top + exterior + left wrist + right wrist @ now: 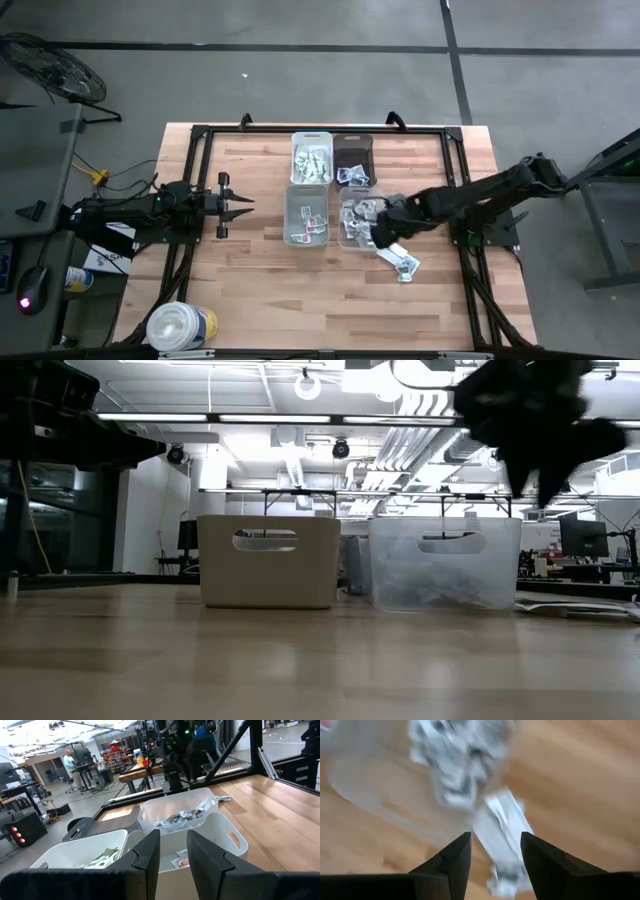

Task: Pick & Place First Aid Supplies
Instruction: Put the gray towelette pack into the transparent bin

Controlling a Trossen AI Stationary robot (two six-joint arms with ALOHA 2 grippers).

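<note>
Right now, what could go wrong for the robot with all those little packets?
The right gripper is open over the near edge of the clear bin, and some packets already lie outside it on the table. More might land there instead of in a bin. Coming down, the fingers could also bump the bin's rim and shove it. The left gripper waits far off, so a crash between the arms seems unlikely.
</note>
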